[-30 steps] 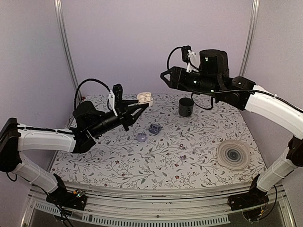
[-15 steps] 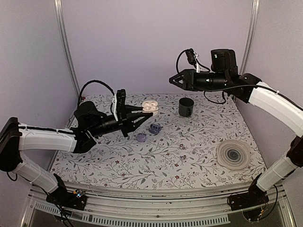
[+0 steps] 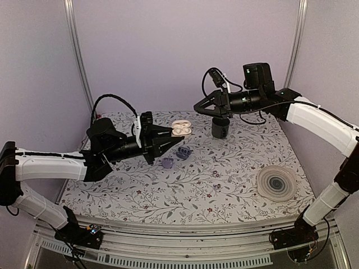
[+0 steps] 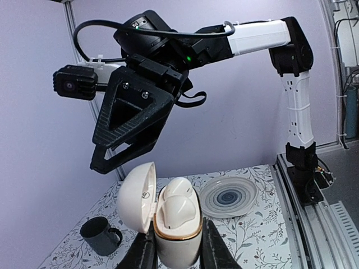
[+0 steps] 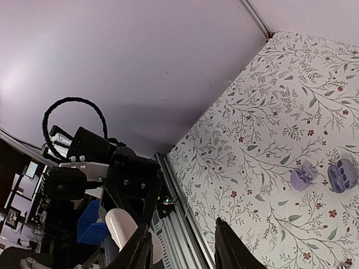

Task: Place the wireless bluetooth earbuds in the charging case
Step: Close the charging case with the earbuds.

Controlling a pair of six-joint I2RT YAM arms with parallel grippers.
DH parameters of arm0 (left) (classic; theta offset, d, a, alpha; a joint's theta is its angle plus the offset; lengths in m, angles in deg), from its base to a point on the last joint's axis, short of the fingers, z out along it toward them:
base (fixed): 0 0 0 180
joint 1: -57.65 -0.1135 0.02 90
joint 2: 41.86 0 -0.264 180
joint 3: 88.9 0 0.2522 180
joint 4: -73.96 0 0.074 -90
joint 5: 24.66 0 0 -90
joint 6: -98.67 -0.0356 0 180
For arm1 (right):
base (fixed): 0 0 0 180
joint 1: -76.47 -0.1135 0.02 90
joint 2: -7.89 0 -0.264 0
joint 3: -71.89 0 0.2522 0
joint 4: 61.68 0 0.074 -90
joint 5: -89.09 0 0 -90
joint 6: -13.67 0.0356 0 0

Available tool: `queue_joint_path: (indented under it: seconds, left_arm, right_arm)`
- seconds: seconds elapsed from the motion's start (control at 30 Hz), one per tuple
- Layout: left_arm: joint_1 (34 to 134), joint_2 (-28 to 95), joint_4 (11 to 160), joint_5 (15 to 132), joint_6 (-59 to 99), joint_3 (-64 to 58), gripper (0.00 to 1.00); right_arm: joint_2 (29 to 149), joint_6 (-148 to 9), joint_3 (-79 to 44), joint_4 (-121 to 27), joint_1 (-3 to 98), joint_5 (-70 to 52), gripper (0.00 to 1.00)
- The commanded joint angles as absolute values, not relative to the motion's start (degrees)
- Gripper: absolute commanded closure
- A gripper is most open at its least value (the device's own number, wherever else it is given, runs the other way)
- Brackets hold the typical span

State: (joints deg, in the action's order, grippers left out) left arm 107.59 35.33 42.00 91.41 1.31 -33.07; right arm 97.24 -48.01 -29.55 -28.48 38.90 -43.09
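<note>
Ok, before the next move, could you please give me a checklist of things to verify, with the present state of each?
1. Left gripper clamped on the cream-white hinged clamshell case: ok, fingers press both sides.
2. Case lid open: ok, swung aside.
3. Case held above the flower-patterned table: ok.
4. Right gripper carrying an earbud: not ok, its open jaws show nothing between them.
5. Free socket in the case: cannot tell, a white rounded shape fills the visible interior.
6. Right gripper apart from the case: ok, a gap shows in the left wrist view.
</note>
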Motion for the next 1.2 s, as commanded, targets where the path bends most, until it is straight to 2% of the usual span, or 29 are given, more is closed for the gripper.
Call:
queue_joint_path:
  seconds: [0.0,0.37,0.77,1.0,1.17]
  left_arm:
    - [109.1,34.1,44.8,88.5,-5.2,-31.1,1.00]
    - [110.0,35.5,45.0,87.1,-5.3,-29.8,1.00]
    - [104.5,39.8,40.9,93.0,11.5,-29.8,1.00]
    - [103.5,41.0,41.1,93.2,14.9,-28.6,1.00]
    - [103.7,40.9,41.1,95.4,13.6,-29.1,1.00]
  right_arm:
    - [99.8,-44.6,-30.6,-29.1,39.3,-50.1,0.63]
    - [104.0,-48.4,-33.5,-25.7,36.4,-52.8,0.67]
    - [96.2,-50.9,-25.8,-34.4,36.3,-55.8,0.65]
    - [95.6,-53.5,-25.1,-30.3,36.3,-49.4,0.65]
    - [98.2,-54.0,-28.7,-25.7,36.3,-38.1,0.64]
